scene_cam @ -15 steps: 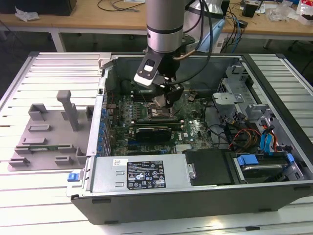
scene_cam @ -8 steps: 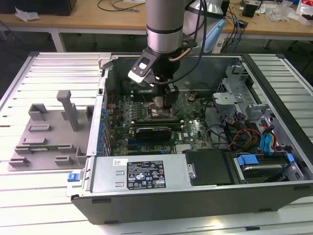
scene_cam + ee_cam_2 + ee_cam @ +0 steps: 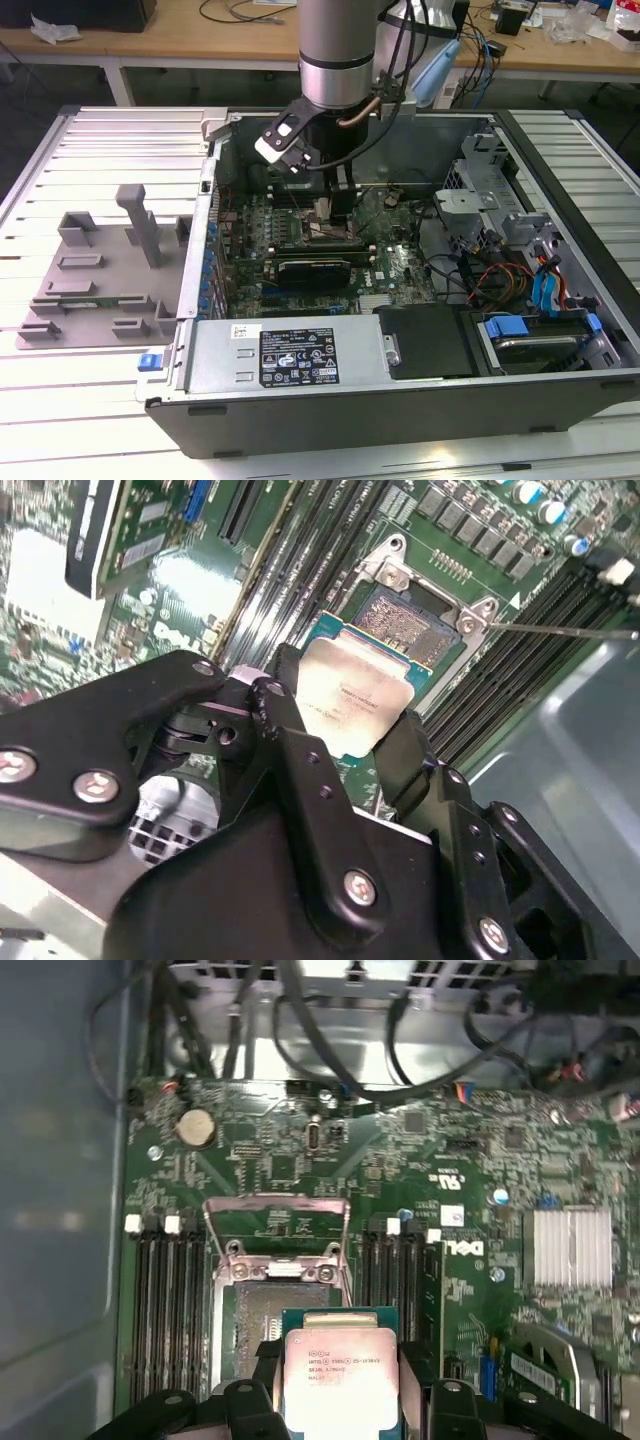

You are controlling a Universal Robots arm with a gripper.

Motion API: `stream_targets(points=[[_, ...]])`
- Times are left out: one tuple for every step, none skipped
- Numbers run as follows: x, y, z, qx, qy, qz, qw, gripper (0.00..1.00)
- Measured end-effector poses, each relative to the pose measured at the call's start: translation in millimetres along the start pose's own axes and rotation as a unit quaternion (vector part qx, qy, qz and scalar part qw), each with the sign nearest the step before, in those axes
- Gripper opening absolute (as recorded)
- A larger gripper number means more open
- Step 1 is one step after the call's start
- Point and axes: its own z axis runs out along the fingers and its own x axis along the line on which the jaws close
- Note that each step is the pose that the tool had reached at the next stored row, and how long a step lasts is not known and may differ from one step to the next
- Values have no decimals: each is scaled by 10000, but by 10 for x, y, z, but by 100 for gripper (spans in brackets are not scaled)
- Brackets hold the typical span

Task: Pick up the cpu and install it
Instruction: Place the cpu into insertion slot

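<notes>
Reaches into open computer case (image 3: 420, 400), low over motherboard (image 3: 300, 1160), at 12 o'clock of dark expansion card (image 3: 315, 270) in exterior view. Hangs clenched pincer (image 3: 345, 720) just beside bare open socket (image 3: 262, 1310), clamping cpu (image 3: 340, 1375) by 2 opposite edges, unseated. Looks like install step; calls for squaring chip to socket.

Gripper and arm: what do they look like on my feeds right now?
The arm is a silver-grey cylinder with a black ring, black cables running down beside it. The gripper is matte black: angular linked plates fastened with silver screws, ending in two narrow fingers.
</notes>
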Motion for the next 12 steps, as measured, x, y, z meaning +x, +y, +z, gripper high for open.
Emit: stream_targets(points=[[0, 0, 0, 4, -11, 139, 9999, 55], [0, 0, 1, 3, -11, 140, 9999, 55], [9, -1, 4, 3, -11, 142, 9999, 55], [24, -1, 8, 3, -11, 136, 9999, 55], [32, -2, 11, 3, -9, 125, 9999, 55], [37, -1, 14, 2, -7, 106, 9999, 55], [39, -1, 16, 2, -6, 89, 10000, 55], [39, -2, 15, 2, -7, 89, 10000, 55], [39, -2, 16, 2, -7, 90, 10000, 55], [39, -2, 16, 2, -6, 89, 10000, 55], [39, -2, 16, 2, -7, 89, 10000, 55], [39, -2, 16, 2, -6, 89, 10000, 55]])
